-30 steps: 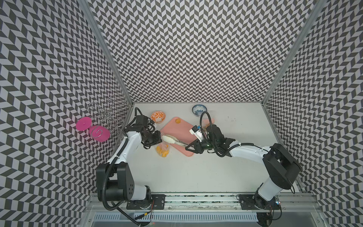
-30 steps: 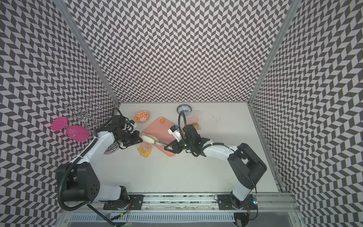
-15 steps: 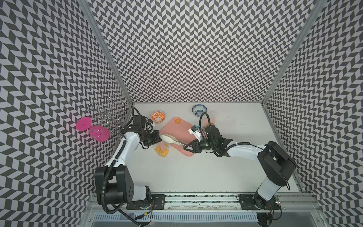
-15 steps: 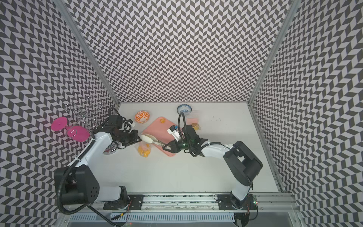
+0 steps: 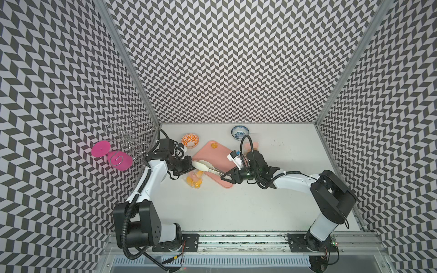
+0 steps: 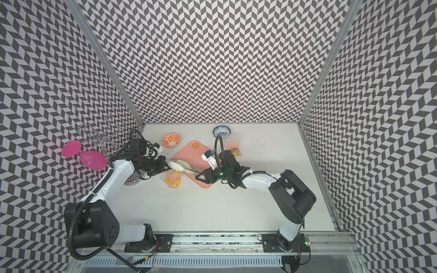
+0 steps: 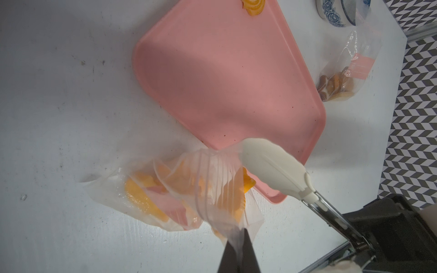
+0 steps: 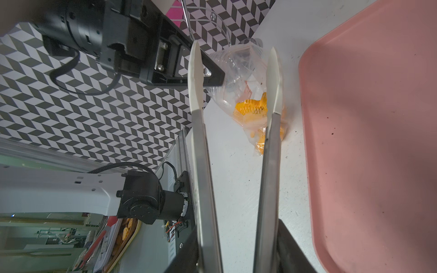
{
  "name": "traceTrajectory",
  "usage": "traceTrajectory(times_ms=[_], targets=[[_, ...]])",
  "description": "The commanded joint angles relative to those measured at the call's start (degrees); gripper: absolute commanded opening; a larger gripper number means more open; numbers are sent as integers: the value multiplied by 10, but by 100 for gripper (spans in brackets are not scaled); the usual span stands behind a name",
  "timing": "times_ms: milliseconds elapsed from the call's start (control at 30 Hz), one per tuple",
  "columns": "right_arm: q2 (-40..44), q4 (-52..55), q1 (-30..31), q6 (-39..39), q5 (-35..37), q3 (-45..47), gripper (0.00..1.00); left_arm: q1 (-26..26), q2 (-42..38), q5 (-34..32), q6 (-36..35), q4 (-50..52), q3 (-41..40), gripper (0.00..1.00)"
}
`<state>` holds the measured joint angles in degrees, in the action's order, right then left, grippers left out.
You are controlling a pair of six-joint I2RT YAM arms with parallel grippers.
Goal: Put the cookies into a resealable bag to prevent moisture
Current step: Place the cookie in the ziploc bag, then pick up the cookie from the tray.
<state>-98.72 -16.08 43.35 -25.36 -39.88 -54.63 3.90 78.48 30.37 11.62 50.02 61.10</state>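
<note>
White tabletop (image 5: 236, 201) inside zigzag walls (image 5: 236, 59), and the left gripper (image 7: 238, 250) is pinched tight on the lip of the resealable bag (image 7: 212, 179), which lies just beside the pink tray (image 7: 224, 82) with a bunch of yellow-orange cookies (image 7: 142, 198) inside. Right gripper (image 5: 228, 178) is clamped on the tongs (image 8: 201, 141), whose white tips stand apart at the bag's mouth; one more of the cookies sits on the tray.

Both top views look steeply down from high at the front onto the whole surface (image 5: 236, 208). Each wrist view sits close, facing along its arm; both share the clear bag (image 7: 179, 189) and pink tray (image 7: 224, 82).
</note>
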Motion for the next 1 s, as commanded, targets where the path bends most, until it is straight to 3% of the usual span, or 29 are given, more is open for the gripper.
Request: traceTrajectory(times_ms=[0, 433, 567, 867, 967], targets=[[19, -23, -3, 13, 16, -22, 43, 5, -17, 20, -3, 3, 11, 0], [100, 69, -85, 92, 67, -28, 42, 4, -36, 97, 24, -16, 39, 0], [104, 134, -99, 154, 121, -45, 42, 4, -44, 107, 27, -35, 33, 0], [35, 216, -105, 244, 198, -103, 42, 14, -18, 14, 18, -84, -84, 0], [-4, 224, -100, 264, 218, -128, 42, 22, -11, 14, 18, -93, -97, 0]])
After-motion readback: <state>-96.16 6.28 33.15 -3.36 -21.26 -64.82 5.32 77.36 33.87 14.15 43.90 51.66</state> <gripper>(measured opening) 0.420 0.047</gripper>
